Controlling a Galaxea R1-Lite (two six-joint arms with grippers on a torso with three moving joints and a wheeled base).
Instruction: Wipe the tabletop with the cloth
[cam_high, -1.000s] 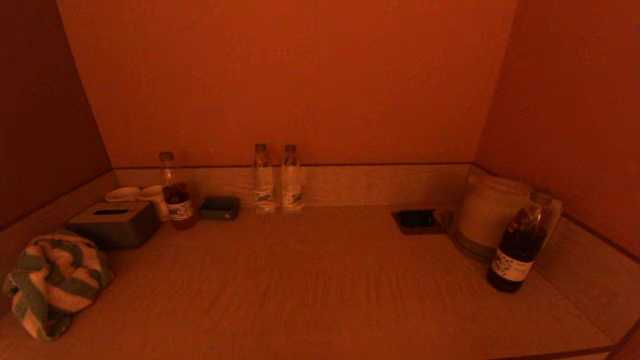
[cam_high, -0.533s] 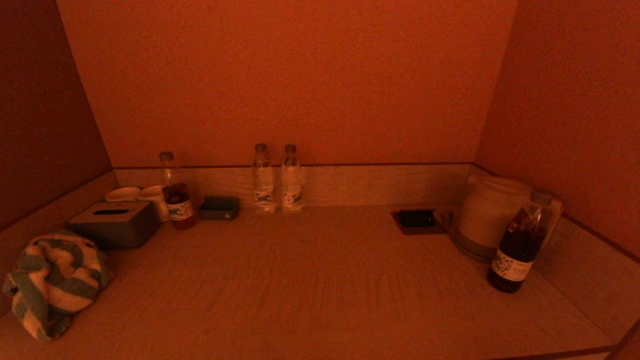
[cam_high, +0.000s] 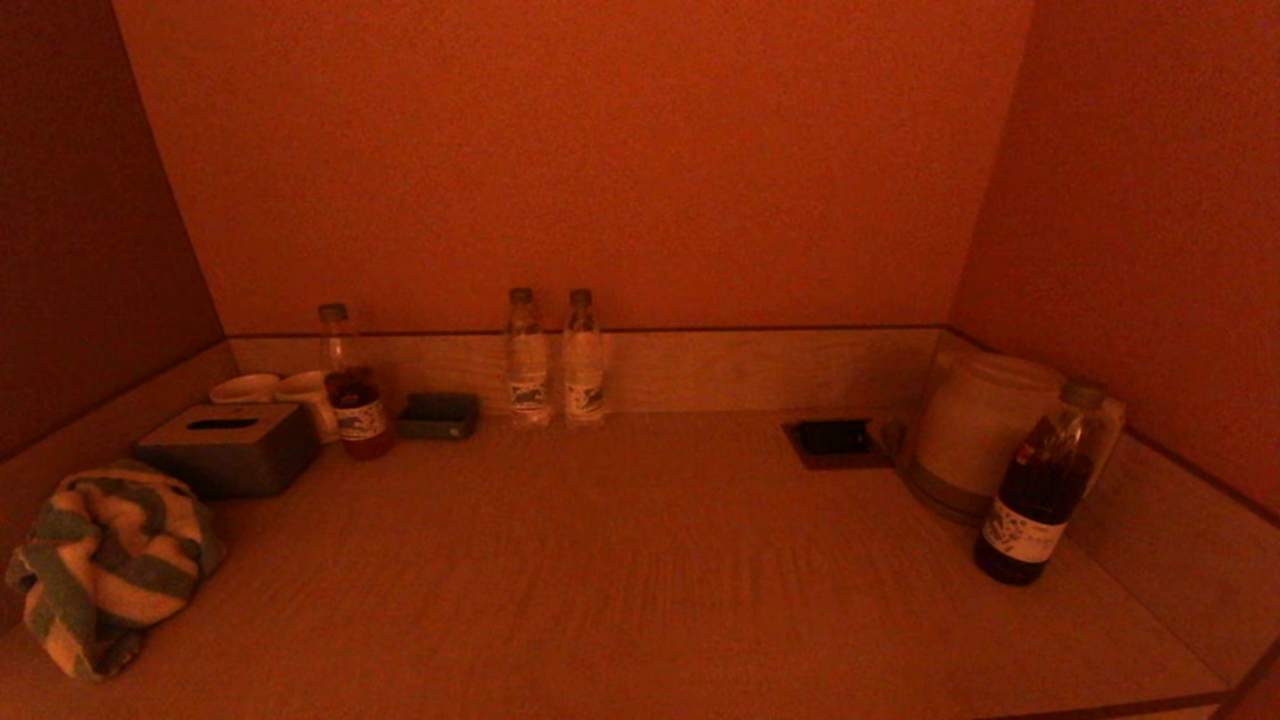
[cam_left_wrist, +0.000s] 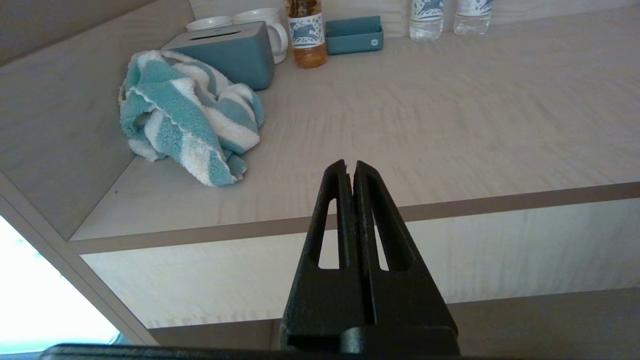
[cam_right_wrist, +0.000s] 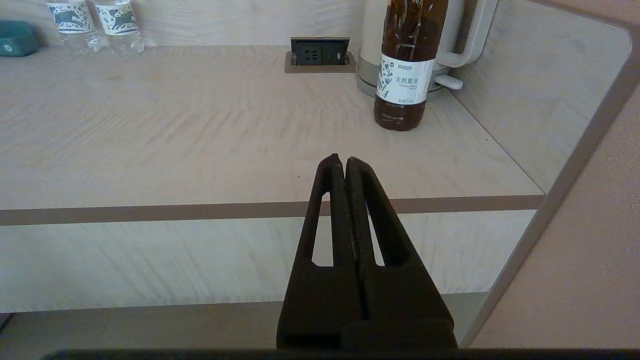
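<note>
A crumpled teal-and-white striped cloth (cam_high: 105, 560) lies at the near left corner of the wooden tabletop (cam_high: 640, 560), against the left wall; it also shows in the left wrist view (cam_left_wrist: 187, 117). My left gripper (cam_left_wrist: 349, 165) is shut and empty, held in front of the tabletop's front edge, well short of the cloth. My right gripper (cam_right_wrist: 340, 160) is shut and empty, also in front of the front edge, on the right side. Neither gripper shows in the head view.
A tissue box (cam_high: 230, 447), two cups (cam_high: 275, 390), a tea bottle (cam_high: 350, 385) and a small tray (cam_high: 438, 415) stand at the back left. Two water bottles (cam_high: 553, 360) stand at the back. A socket (cam_high: 832, 440), a kettle (cam_high: 975, 430) and a dark bottle (cam_high: 1040, 485) are on the right.
</note>
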